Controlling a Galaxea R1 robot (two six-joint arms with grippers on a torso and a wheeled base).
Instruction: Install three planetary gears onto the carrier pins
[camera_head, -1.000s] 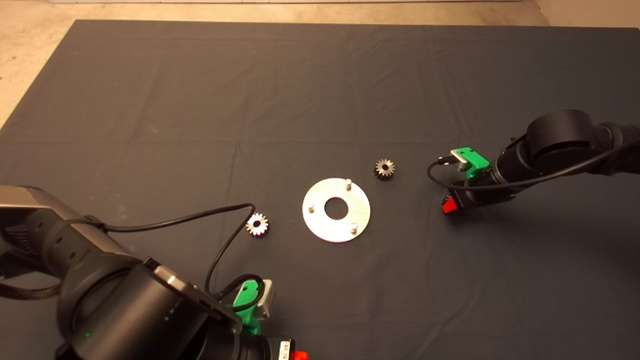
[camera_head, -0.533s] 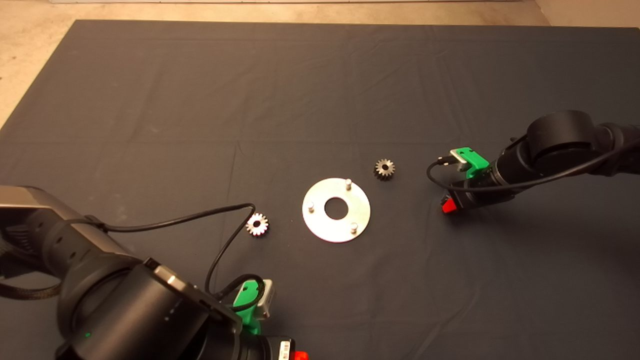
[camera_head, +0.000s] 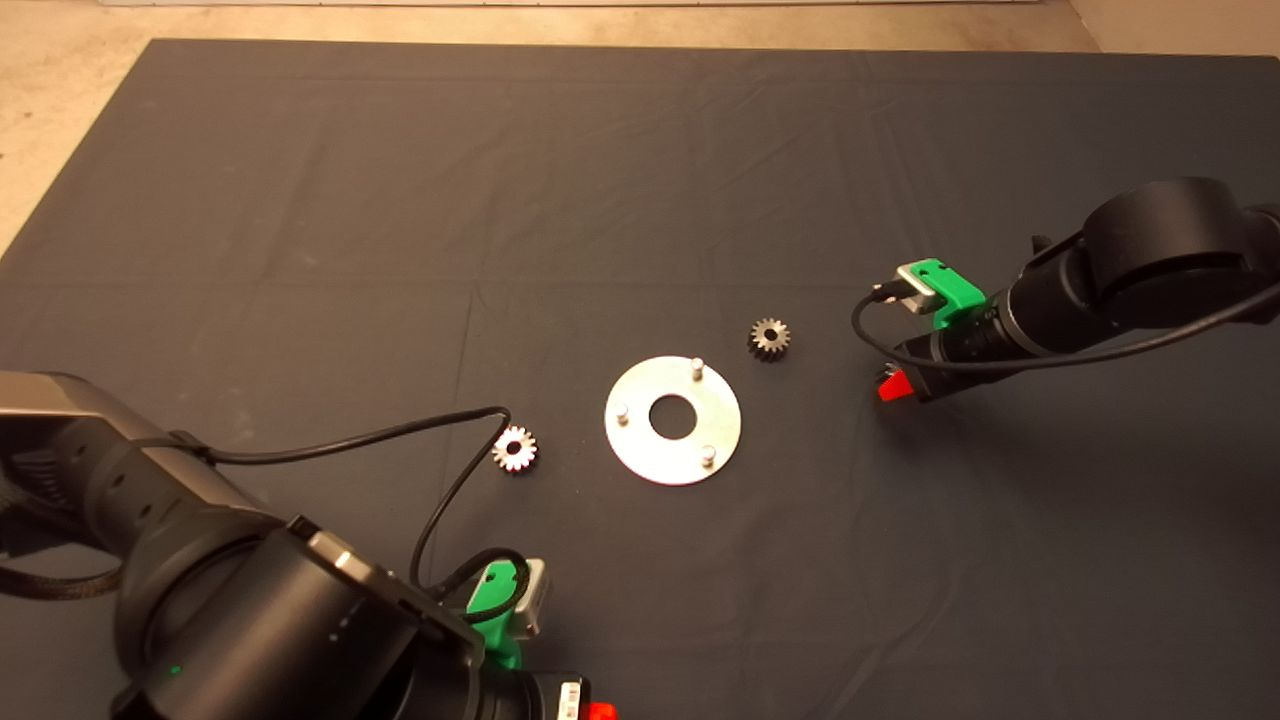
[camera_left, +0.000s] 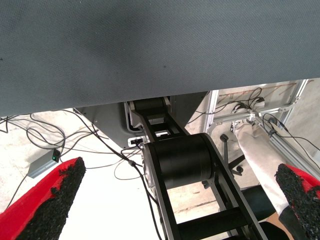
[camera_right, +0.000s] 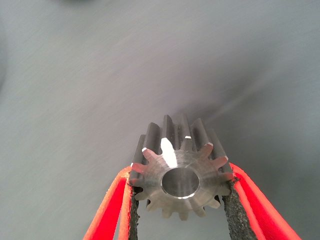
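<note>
Head view: a flat silver disc (camera_head: 672, 420) with a large centre hole lay near the middle of the dark mat (camera_head: 640, 180). Three short pins (camera_head: 697, 366) stood up from the disc, all bare. One gear (camera_head: 769, 339) rested on the mat just beyond the disc's far right edge, apart from it. A second gear (camera_head: 515, 449) lay to the left of the disc, close beside a black cable (camera_head: 380, 436) that looped out from the left arm. The right gripper (camera_head: 893, 384) was over the mat to the right of the disc and the far gear, well clear of both. The left gripper (camera_head: 598, 712) was parked at the near left edge, mostly hidden behind its own arm.

Left wrist view: the left gripper's fingers (camera_left: 47, 202) were spread wide apart with nothing between them. Beyond the mat edge the robot's black base, floor cables and a metal frame showed.

Right wrist view: the right gripper's (camera_right: 181, 210) two pads were closed against opposite sides of a third gear (camera_right: 181, 167), gripping it by the teeth, with its centre hole facing the camera. Only bare mat showed behind it.
</note>
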